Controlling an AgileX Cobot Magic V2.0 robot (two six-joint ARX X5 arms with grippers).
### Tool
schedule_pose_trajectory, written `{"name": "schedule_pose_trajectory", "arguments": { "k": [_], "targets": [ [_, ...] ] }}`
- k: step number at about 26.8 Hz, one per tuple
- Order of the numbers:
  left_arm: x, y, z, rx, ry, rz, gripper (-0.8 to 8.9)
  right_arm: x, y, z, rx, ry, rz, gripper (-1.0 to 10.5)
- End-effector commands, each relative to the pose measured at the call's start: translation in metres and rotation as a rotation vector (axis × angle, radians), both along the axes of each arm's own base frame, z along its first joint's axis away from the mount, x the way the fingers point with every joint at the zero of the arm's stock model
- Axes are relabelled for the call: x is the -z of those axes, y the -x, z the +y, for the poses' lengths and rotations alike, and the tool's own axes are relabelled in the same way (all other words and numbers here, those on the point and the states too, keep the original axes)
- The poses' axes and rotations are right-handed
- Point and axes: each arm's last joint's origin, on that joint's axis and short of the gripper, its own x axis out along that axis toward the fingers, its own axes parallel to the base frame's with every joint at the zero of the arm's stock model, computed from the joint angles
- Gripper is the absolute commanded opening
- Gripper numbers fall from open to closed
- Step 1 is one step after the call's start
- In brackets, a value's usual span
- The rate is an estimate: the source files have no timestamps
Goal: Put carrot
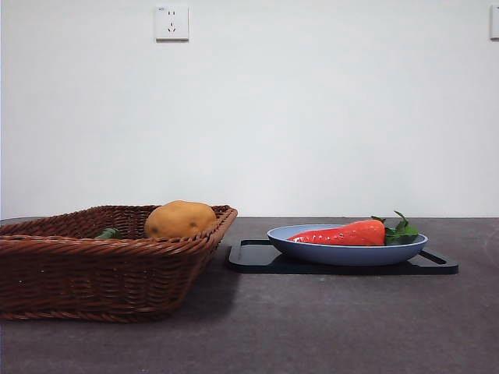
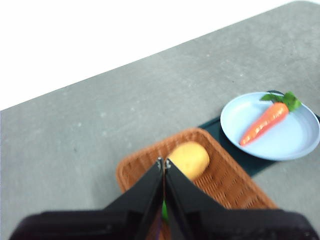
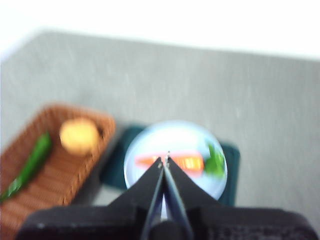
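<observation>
The red-orange carrot (image 1: 343, 234) with green leaves lies in a light blue plate (image 1: 312, 248) on a black tray (image 1: 253, 257). It also shows in the left wrist view (image 2: 264, 122) and, blurred, in the right wrist view (image 3: 185, 162). My right gripper (image 3: 164, 161) is shut and empty, high above the plate and carrot. My left gripper (image 2: 164, 162) is shut and empty, high above the wicker basket (image 2: 230, 185). Neither gripper shows in the front view.
The brown wicker basket (image 1: 78, 269) stands on the left and holds a yellow-brown potato (image 1: 180, 219) and a green pepper (image 3: 29, 167). The plate (image 2: 290, 145) sits on the tray to the basket's right. The dark grey table (image 1: 312, 327) ends at a white wall.
</observation>
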Motion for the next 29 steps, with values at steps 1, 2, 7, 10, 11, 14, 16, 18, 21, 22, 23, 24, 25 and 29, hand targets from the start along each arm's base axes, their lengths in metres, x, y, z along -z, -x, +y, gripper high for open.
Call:
{"name": "schedule_pose_trajectory", "arguments": {
  "k": [1,2,7,10,11,14,16,18,21,22,23,24,25,29],
  "targets": [
    [0.027,0.022,0.009,-0.016,0.062,-0.002,0.06,0.029,0.010,0.001,0.003,-0.059,-0.081,0.1],
    [0.040,0.032,0.014,-0.025,0.089,0.000,0.06,0.046,0.015,0.000,0.006,-0.070,-0.109,0.1],
    [0.075,0.058,0.025,-0.036,0.128,-0.028,0.06,0.105,0.026,-0.005,0.012,-0.108,-0.143,0.1],
    [0.078,0.060,0.026,-0.047,0.164,-0.014,0.08,0.116,0.025,-0.005,0.040,-0.101,-0.101,0.1],
    [0.077,0.060,0.026,-0.047,0.163,-0.016,0.08,0.117,0.024,-0.006,0.054,-0.091,-0.097,0.1],
    [0.077,0.060,0.026,-0.043,0.164,-0.016,0.08,0.118,0.023,-0.005,0.065,-0.084,-0.093,0.1],
    [0.077,0.060,0.026,-0.044,0.164,-0.017,0.08,0.118,0.023,-0.005,0.065,-0.083,-0.092,0.1],
    [0.077,0.060,0.026,-0.045,0.164,-0.017,0.08,0.118,0.023,-0.005,0.068,-0.083,-0.093,0.1],
    [0.077,0.060,0.026,-0.045,0.164,-0.017,0.08,0.118,0.023,-0.005,0.067,-0.083,-0.093,0.1],
    [0.077,0.060,0.026,-0.045,0.164,-0.017,0.08,0.118,0.023,-0.005,0.067,-0.083,-0.093,0.1],
    [0.077,0.060,0.026,-0.045,0.164,-0.017,0.08,0.118,0.023,-0.005,0.067,-0.083,-0.093,0.1],
    [0.077,0.060,0.026,-0.045,0.164,-0.017,0.08,0.118,0.023,-0.005,0.067,-0.083,-0.092,0.1],
    [0.077,0.060,0.026,-0.045,0.164,-0.017,0.08,0.118,0.023,-0.005,0.067,-0.083,-0.093,0.1],
    [0.077,0.062,0.027,-0.049,0.169,-0.032,0.08,0.118,0.023,-0.005,0.067,-0.083,-0.093,0.1]
  ]
}}
